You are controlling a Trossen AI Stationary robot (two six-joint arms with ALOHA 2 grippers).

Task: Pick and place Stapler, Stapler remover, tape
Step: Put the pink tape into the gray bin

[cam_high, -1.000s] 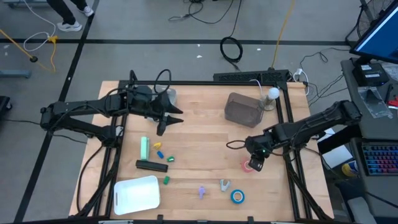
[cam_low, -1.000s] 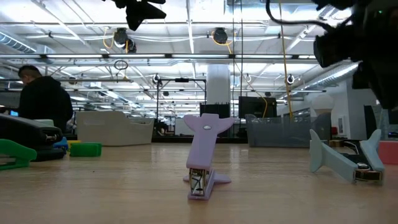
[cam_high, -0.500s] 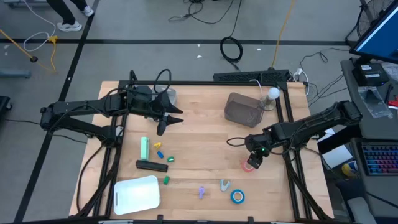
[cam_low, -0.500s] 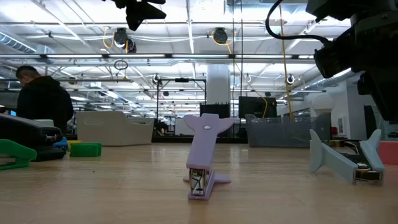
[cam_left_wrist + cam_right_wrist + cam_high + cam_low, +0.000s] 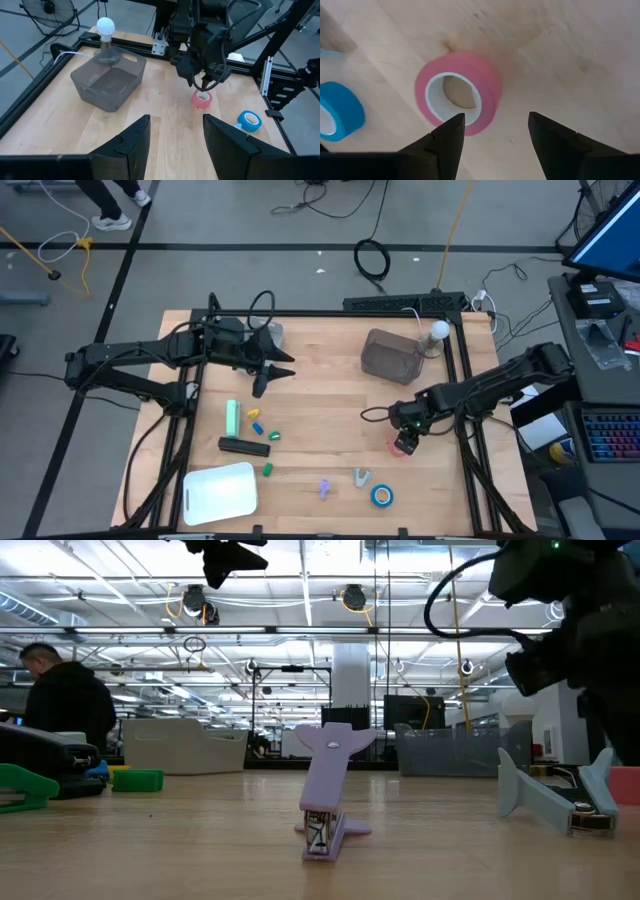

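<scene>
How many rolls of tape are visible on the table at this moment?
2. A red roll lies just beneath the right end effector, on the table's right side. A blue roll sits near the front edge, beside it. Others may be hidden from these views.

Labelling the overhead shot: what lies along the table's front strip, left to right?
White tray → green bit → purple stapler remover → grey-blue stapler remover → blue tape roll.

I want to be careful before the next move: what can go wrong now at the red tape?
The right gripper hangs open over the red tape, which is off-centre between the fingers; a finger may land on the roll and push it away. The blue tape lies close and could get bumped.
</scene>
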